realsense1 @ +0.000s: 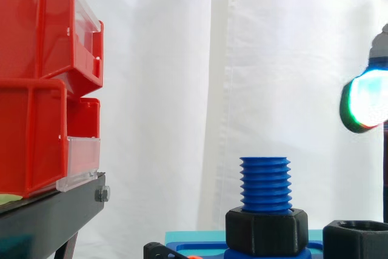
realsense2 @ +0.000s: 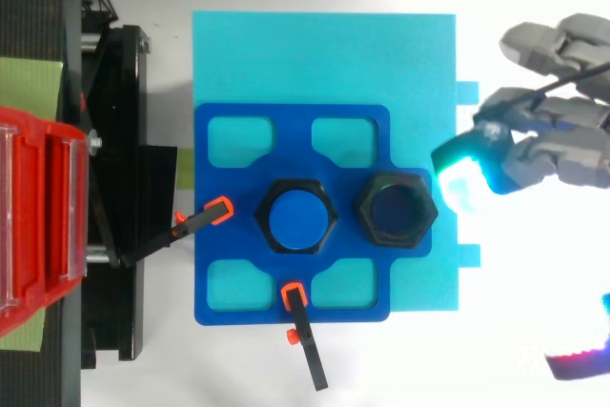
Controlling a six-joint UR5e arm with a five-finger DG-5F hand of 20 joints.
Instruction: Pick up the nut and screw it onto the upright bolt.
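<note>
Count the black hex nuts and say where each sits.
2. The seated nut rings the base of the upright bolt; the loose nut lies on the blue plate beside it, toward the hand. None looks hidden.

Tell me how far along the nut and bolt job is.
Barely begun. One black nut already sits round the foot of the blue bolt. The loose nut lies on the blue plate beside it, untouched. The hand hangs open off the plate's edge, holding nothing. Left: grasp the loose nut, lift it, thread it on.
</note>
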